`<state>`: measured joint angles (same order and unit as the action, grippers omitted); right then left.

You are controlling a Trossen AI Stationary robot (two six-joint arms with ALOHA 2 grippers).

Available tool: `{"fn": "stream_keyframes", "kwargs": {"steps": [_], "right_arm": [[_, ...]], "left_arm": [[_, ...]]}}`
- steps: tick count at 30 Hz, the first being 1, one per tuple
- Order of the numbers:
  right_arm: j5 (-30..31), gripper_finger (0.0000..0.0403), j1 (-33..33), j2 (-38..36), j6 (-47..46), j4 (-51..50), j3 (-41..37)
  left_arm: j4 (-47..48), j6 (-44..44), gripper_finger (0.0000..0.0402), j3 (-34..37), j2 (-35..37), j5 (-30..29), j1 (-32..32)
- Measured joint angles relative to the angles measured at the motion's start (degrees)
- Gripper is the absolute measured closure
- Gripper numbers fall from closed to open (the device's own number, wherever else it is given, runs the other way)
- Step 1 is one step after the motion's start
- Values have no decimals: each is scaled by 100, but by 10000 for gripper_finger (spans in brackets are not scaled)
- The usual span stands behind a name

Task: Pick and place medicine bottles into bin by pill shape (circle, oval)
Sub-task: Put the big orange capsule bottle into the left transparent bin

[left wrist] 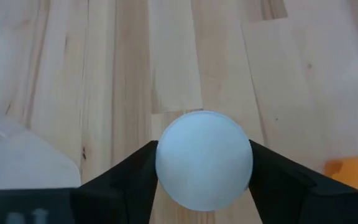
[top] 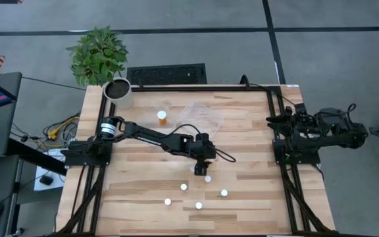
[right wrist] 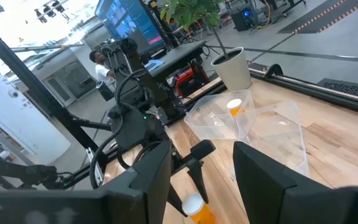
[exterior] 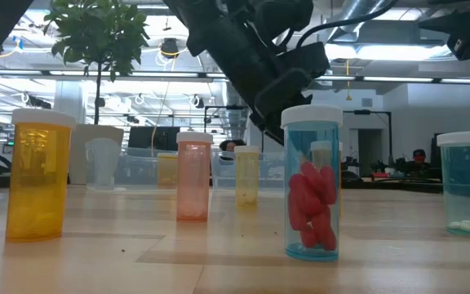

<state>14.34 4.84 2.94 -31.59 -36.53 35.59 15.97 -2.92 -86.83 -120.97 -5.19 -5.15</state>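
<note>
My left gripper (top: 199, 167) reaches to the middle of the table and is shut on a medicine bottle, of which only the round white cap (left wrist: 204, 160) shows. Several other white-capped bottles (top: 208, 178) (top: 183, 187) (top: 224, 193) stand upright on their bases near the table's near edge. In the low view they show as yellow (exterior: 39, 175), pink (exterior: 192, 175) and blue with red pills (exterior: 312, 184). One orange bottle (top: 162, 117) stands inside one of the clear trays (top: 202, 113). My right gripper (right wrist: 201, 168) waits open at the table's right edge. My left gripper pinches the bottle's white cap (left wrist: 166, 163) between its two fingers (left wrist: 135, 177), one on each side of the rim. The fingers come slanting down from the table's left side. The cap hides the bottle's body and its foot.
A white plant pot (top: 118, 92) with a green plant stands at the table's far left corner. The clear trays lie at the far middle. Another orange bottle (left wrist: 353, 173) stands close to the held one. Bare wood lies on the table's right half (top: 249, 151).
</note>
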Motion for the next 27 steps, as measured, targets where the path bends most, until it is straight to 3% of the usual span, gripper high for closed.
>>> {"fn": "stream_keyframes", "kwargs": {"steps": [11,19,27], "right_arm": [[1,219,0,0,2,-13,0],[1,220,0,2,2,-230,0],[-61,218,0,0,1,-215,0]], "left_arm": [[185,446,191,-155,0,-150,-2],[997,673,195,-997,48,-166,-2],[2036,1141,188,-1326,1010,-798,68]]}}
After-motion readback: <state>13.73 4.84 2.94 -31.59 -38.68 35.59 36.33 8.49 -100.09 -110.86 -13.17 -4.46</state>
